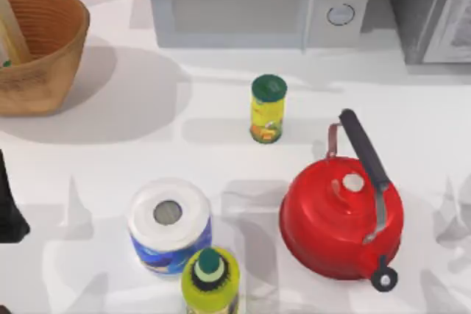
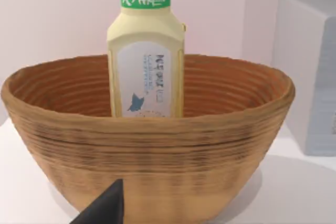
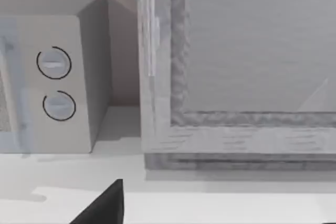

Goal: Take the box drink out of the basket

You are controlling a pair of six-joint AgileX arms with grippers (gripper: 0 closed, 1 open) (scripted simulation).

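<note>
Box drink (image 2: 146, 61): stands upright inside the basket, toward its far wall in the left wrist view; in the top view only a pale sliver shows at the table's far left edge.
Basket (image 2: 147, 150): round woven wicker with ribbed sides, open top, at the table's back left corner; it holds the box drink, and nothing else can be made out inside.
How the drink will likely handle: a small carton, probably light; the walls look stiff enough to pinch but could dent under a hard squeeze, and the printed faces look smooth, so somewhat slippery.
Where to take hold: judged best on the upper body below the green band, which stands clear above the basket rim; flat opposite faces suit two fingers. A straight lift should clear the wall without tipping the basket.
Left gripper (image 2: 105, 208): near the basket's outer wall, facing the drink; one dark fingertip shows, so I cannot tell whether it is spread or pressed together.
Right gripper (image 3: 105, 205): parked at the right, facing the grey cabinet beside the microwave (image 1: 257, 1); its state cannot be told either.
Other things: yellow can (image 1: 268, 108), red kettle (image 1: 342, 222), paper roll (image 1: 169, 226) and yellow-green bottle (image 1: 210, 281) stand well apart from the basket.
</note>
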